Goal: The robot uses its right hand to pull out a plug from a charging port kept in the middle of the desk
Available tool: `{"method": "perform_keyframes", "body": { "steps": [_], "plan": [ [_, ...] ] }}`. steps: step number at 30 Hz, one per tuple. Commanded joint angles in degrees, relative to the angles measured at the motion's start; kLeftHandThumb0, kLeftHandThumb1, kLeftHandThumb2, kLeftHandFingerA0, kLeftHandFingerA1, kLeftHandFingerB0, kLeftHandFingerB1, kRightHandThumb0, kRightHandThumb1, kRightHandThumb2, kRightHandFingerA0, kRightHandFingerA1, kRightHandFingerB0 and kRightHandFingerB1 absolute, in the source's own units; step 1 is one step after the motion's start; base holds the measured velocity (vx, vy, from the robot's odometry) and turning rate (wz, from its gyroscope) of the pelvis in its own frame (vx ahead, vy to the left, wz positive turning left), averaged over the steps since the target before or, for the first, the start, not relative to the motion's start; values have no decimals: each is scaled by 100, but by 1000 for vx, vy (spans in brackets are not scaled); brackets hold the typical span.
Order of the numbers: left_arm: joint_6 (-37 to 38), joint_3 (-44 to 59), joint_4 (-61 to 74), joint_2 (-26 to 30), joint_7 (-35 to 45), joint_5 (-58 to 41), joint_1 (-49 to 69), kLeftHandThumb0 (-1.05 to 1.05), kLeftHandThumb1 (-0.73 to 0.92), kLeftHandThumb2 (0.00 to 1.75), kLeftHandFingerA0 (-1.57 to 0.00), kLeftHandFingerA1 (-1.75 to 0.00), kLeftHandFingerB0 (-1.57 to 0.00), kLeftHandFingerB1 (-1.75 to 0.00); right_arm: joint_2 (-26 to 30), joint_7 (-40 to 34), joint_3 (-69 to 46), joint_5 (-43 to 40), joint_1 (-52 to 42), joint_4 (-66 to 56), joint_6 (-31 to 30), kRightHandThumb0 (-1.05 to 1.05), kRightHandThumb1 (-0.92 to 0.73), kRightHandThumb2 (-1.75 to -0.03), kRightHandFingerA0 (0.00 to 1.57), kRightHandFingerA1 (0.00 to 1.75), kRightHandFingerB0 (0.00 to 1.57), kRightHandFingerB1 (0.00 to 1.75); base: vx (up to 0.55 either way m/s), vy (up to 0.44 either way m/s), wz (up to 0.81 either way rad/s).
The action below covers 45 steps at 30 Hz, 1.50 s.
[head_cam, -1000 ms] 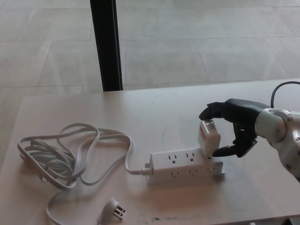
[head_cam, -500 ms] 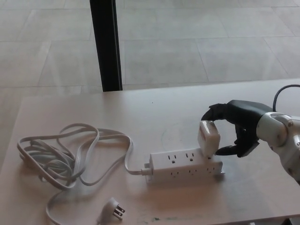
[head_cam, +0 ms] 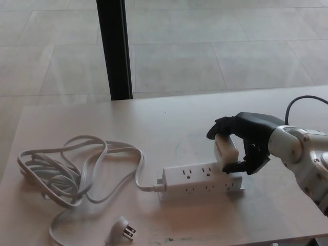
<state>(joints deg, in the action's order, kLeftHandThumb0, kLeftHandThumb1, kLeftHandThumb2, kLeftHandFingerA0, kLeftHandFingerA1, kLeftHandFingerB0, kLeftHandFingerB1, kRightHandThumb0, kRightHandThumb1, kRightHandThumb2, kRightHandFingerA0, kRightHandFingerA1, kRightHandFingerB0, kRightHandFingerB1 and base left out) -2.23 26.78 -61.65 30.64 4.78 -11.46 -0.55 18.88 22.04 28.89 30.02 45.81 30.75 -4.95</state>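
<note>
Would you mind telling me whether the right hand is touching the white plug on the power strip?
Touching. In the head view, the right hand has black fingers wrapped over the white plug.

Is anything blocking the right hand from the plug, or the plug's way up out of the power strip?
Nothing visible does. The right hand is already closed around the white plug, which sits at the right end of the power strip. Above the plug there is only open space; the coiled cord lies well to the left.

plug [head_cam: 225,150] prongs hidden in power strip [head_cam: 201,181]
</note>
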Motion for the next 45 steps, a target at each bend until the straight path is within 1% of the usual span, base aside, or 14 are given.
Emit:
{"method": "perform_keyframes", "body": {
  "steps": [1, 8, 10, 11, 17, 18, 19, 20, 21, 24, 31, 32, 35, 45],
  "plan": [
    [137, 12, -61, 76, -23, -20, -39, -102, 63, 60, -70, -83, -59, -71, 4, 108, 36, 101, -108, 36, 28, -58, -51, -61, 72, 160, 51, 45, 0, 0, 0],
    [201, -46, -43, 69, -61, 21, 11, -105, 42, 99, -75, -84, -58, -72, 59, 149, 66, 241, -214, -101, -93, -32, -66, -64, 84, 165, 92, 57, 0, 0, 0],
    [210, -42, -24, 51, -64, 8, 38, -102, 66, 61, -75, -81, -61, -69, 66, 198, 66, 245, -228, -131, -145, -30, -65, -61, 88, 161, 93, 58, 0, 0, 0],
    [223, -44, -38, 58, -31, 4, 46, -102, 48, 95, -71, -80, -61, -70, 59, 200, 60, 254, -236, -156, -192, -30, -63, -64, 86, 162, 94, 59, 0, 0, 0],
    [236, -33, -27, 40, -41, -15, 71, -101, 71, 63, -73, -79, -66, -66, 28, -238, -89, 194, -342, -67, 88, -23, -52, -64, 93, 150, 98, 69, 0, 0, 0],
    [223, -37, 4, 38, -39, -14, 84, -102, 48, 103, -74, -80, -62, -65, 12, -391, -146, 175, -392, -75, 144, -24, -51, -65, 89, 156, 98, 72, 0, 0, 0],
    [227, -38, 8, 27, -27, -18, 92, -101, 72, 61, -72, -78, -67, -63, -6, -469, -209, 144, -444, -120, 136, -21, -49, -73, 92, 154, 98, 74, 0, 0, 0],
    [236, -33, -18, 26, -14, -25, 84, -99, 48, 105, -73, -79, -61, -65, -30, -606, -266, 122, -489, -107, 220, -21, -46, -85, 95, 150, 97, 77, 0, 0, 0],
    [256, -16, -57, 26, -6, -42, 66, -102, 73, 62, -72, -79, -68, -64, -52, -722, -315, 113, -527, -93, 302, -19, -45, -83, 95, 149, 98, 78, 0, 0, 0],
    [304, -55, -88, 40, -11, -1, 65, -104, 75, 62, -72, -78, -66, -63, -121, -890, -438, 94, -596, -112, 332, -21, -49, -73, 96, 106, 92, 75, 0, 0, 0],
    [354, -31, -133, 52, 74, -52, 107, -104, 74, 62, -71, -78, -66, -63, -270, -1141, -860, -119, -529, -37, 566, -17, -47, -74, 93, 151, 92, 81, 0, 0, 0],
    [351, -22, -144, 52, 77, -64, 100, -102, 51, 108, -75, -80, -59, -65, -277, -1208, -905, -116, -516, -18, 633, -16, -47, -80, 96, 139, 93, 81, 0, 0, 0],
    [377, -1, -96, 43, 103, -93, 130, -105, 51, 109, -73, -81, -58, -65, -271, -1166, -1015, -81, -392, -187, 485, -16, -51, -76, 93, 125, 92, 80, 0, 0, 0],
    [344, 81, -86, 29, 193, -223, 111, -102, 76, 64, -69, -78, -59, -65, -50, -942, -975, 99, 161, -88, 729, -23, -57, -59, 86, 96, 86, 69, 0, 0, 0]
  ]
}}
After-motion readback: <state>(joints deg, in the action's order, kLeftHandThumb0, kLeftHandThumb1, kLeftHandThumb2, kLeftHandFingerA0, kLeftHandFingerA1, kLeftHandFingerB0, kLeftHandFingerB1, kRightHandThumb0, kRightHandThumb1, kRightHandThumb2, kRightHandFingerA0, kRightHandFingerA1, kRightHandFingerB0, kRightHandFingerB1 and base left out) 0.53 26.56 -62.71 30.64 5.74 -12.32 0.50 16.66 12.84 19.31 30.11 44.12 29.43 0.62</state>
